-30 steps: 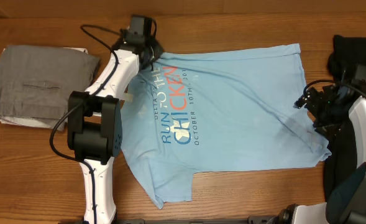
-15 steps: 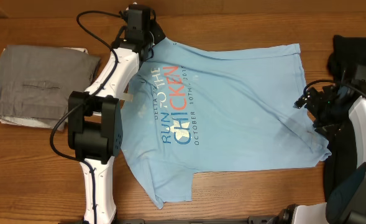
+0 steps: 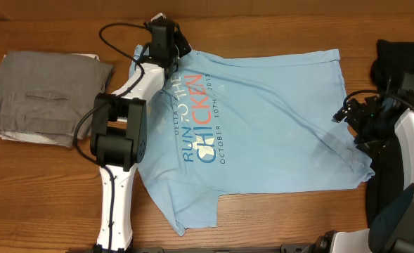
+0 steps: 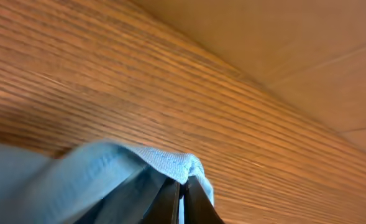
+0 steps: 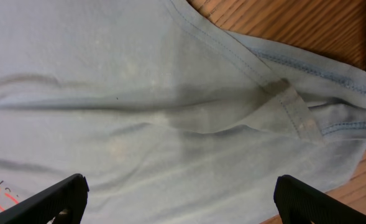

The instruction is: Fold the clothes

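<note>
The clothes are one light blue T-shirt (image 3: 270, 133), spread print-up across the middle of the table. My left gripper (image 3: 173, 43) is at the shirt's far left corner, shut on the hem there. In the left wrist view the fingertips (image 4: 183, 198) pinch a bunched blue edge (image 4: 170, 163) just above the wood. My right gripper (image 3: 344, 117) hovers over the shirt's right edge. In the right wrist view it (image 5: 181, 200) stands wide open over the cloth (image 5: 139, 93), with nothing between its fingers.
A folded grey garment (image 3: 45, 98) lies at the left of the wooden table (image 3: 277, 218). A black cloth (image 3: 403, 60) sits at the far right, behind the right arm. A wall board (image 4: 282, 50) rises past the table's far edge.
My left gripper has shifted toward the far edge and then a little right, drawing the shirt's far left corner with it. The right arm has not moved.
</note>
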Robot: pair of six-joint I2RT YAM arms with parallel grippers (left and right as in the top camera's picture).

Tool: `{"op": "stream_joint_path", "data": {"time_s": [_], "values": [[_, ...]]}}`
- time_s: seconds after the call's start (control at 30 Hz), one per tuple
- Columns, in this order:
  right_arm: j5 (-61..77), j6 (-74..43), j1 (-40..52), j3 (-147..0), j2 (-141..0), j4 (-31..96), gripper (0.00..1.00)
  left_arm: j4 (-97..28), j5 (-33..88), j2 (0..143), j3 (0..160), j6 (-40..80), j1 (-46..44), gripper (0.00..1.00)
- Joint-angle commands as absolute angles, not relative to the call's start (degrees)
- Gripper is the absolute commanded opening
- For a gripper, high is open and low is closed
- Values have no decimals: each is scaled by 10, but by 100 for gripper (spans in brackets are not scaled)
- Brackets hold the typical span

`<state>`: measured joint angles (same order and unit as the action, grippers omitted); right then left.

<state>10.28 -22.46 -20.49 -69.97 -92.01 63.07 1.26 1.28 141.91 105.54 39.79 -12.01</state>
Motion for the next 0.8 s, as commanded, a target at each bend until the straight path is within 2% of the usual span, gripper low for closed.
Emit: {"op": "stream_joint_path", "data": {"time_s": [0.0,0.07,0.2,0.23,0.27,0.4,0.43,0.53,0.6,0.63,0.67,0.77], "values": [[106,-225,-204,-698,-917,630,100,49,11,1436,1067,355,-124,4],[106,-225,-204,-698,-917,630,100,73,11,1436,1067,345,-124,6],[106,-225,-204,-698,-917,630,100,92,49,1436,1082,311,-123,45],[106,-225,-204,-698,-917,630,100,86,66,1435,1095,291,-121,59],[106,-225,-204,-698,-917,630,100,74,79,1435,1107,278,-120,65],[106,-225,-204,-698,-917,630,100,-63,95,1429,1220,220,-113,78],[106,-225,-204,-698,-917,630,100,-157,83,1426,1285,209,-109,78],[106,-225,-204,-698,-917,630,100,-334,75,1425,1393,176,-101,74],[106,-225,-204,-698,-917,630,100,-458,65,1425,1458,134,-93,65],[106,-225,-204,-698,-917,630,100,-500,55,1425,1478,114,-90,55],[106,-225,-204,-698,-917,630,100,-541,39,1425,1496,102,-86,38],[106,-225,-204,-698,-917,630,100,-644,-27,1425,1518,85,-76,8]]}}
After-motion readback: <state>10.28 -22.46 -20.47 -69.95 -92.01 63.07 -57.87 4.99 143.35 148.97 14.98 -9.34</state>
